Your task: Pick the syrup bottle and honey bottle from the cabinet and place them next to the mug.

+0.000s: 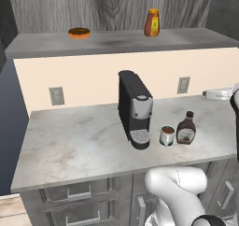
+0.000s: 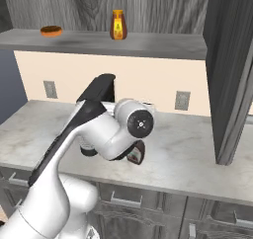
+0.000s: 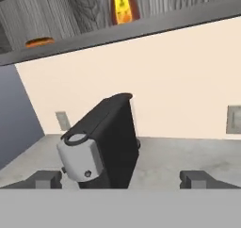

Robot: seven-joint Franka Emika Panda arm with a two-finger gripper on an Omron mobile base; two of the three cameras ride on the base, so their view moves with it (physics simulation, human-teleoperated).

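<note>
The syrup bottle (image 1: 186,128) already stood on the counter (image 1: 70,145) just beside the mug (image 1: 167,136), toward the front right edge. The honey bottle (image 1: 151,23) was upright on the cabinet (image 1: 46,44), toward its right end and near the back wall, well apart from the doughnut (image 1: 79,32). The gripper (image 3: 120,180) was spread wide and empty, high over the counter near the coffee machine (image 1: 135,109). Fetching the honey would likely call for rising above the cabinet's front edge first, then closing around the body below the cap.
</note>
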